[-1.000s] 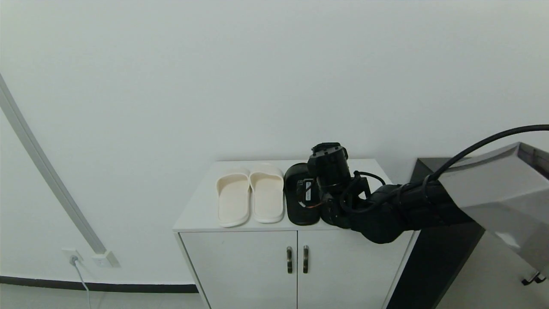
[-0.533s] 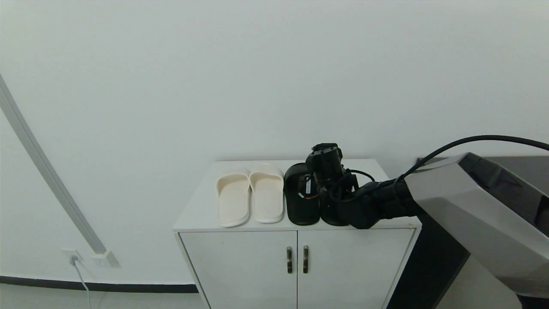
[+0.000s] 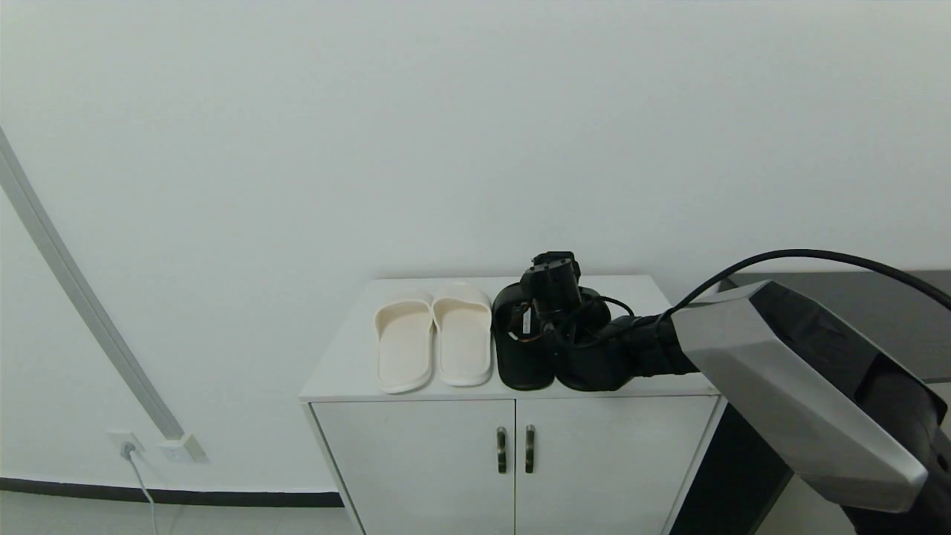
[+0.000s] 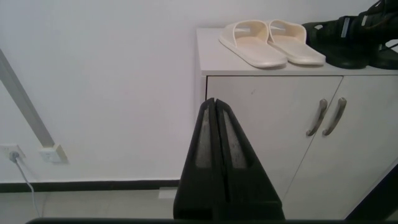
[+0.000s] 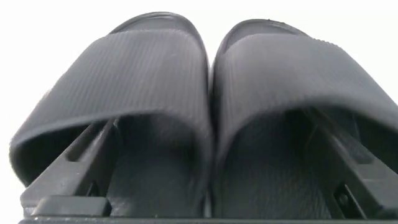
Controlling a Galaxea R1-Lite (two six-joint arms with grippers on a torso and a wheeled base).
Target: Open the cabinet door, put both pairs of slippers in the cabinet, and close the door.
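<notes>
A white cabinet [image 3: 416, 461] stands against the wall with both doors closed, its two handles [image 3: 514, 449] meeting in the middle. On its top lie a pair of white slippers [image 3: 433, 340] and, to their right, a pair of black slippers [image 3: 520, 364]. My right arm's wrist [image 3: 553, 297] sits over the black pair. My right gripper [image 5: 211, 186] is open, one finger [image 5: 68, 180] under each slipper's strap, and the pair's touching inner sides lie between them. My left gripper [image 4: 215, 104] is shut and holds nothing, low and to the left of the cabinet [image 4: 261, 124].
A plain white wall rises behind the cabinet. A grey conduit [image 3: 74, 297] runs diagonally down the wall to a socket [image 3: 122, 442] with a cable at the lower left. A dark unit [image 3: 750, 446] stands against the cabinet's right side.
My right arm has pushed farther forward and lower over the black slippers. The slippers, the cabinet doors and the left arm stay as they were.
</notes>
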